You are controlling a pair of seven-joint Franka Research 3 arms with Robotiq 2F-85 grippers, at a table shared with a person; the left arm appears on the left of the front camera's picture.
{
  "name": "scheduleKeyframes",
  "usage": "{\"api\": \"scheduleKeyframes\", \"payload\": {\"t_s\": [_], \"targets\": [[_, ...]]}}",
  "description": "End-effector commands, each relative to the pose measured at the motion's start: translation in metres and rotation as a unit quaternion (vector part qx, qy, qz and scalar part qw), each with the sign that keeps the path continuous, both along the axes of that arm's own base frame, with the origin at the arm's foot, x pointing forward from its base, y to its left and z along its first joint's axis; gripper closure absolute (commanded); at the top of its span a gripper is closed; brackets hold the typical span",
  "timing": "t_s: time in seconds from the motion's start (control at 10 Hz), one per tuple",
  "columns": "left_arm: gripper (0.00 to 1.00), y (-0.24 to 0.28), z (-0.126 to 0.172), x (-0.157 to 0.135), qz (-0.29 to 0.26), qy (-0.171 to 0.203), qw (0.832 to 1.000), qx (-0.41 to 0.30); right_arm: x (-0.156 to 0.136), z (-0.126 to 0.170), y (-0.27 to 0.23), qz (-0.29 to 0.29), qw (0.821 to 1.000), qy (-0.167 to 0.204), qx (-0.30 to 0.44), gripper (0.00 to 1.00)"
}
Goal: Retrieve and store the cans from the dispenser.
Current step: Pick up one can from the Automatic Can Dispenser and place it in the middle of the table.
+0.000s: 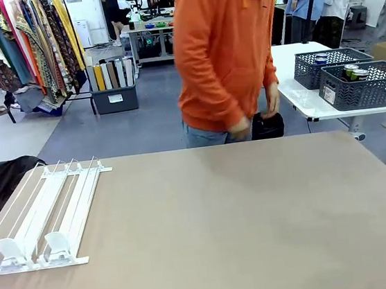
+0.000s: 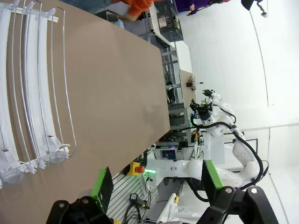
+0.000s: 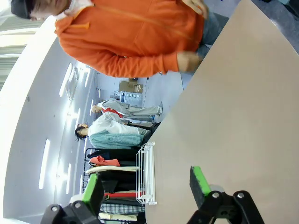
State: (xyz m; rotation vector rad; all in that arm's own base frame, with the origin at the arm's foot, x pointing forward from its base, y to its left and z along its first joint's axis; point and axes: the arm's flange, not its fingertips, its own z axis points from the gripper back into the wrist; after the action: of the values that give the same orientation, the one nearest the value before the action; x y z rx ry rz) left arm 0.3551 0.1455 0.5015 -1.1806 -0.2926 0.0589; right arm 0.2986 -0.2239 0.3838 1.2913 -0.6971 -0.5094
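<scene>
The dispenser (image 1: 45, 220) lies at the left of the tabletop (image 1: 244, 222) with no cans on its rails. The left pincer (image 2: 156, 184) and right pincer (image 3: 147, 186) both gape wide, holding nothing. The person (image 1: 228, 57) stands at the far edge. A reach now would likely grab nothing, or bump the bare rails.

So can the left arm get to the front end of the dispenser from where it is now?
Probably yes. The left gripper is open above the table edge, and nothing stands between it and the dispenser, whose rails hold no cans.
</scene>
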Motion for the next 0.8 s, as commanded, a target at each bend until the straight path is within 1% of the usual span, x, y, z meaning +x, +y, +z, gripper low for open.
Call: {"api": "scheduleKeyframes", "payload": {"t_s": [0.0, 0.7], "targets": [[0.00, 0.0026, 0.0004, -0.0029, -0.008, -0.002, 1.000, 0.002, -0.0002, 0.0032, -0.0011, 0.002, 1.000, -0.002, 0.001, 0.00], [0.00, 0.0026, 0.0004, -0.0029, -0.008, -0.002, 1.000, 0.002, -0.0002, 0.0032, -0.0011, 0.002, 1.000, -0.002, 0.001, 0.00]]}}
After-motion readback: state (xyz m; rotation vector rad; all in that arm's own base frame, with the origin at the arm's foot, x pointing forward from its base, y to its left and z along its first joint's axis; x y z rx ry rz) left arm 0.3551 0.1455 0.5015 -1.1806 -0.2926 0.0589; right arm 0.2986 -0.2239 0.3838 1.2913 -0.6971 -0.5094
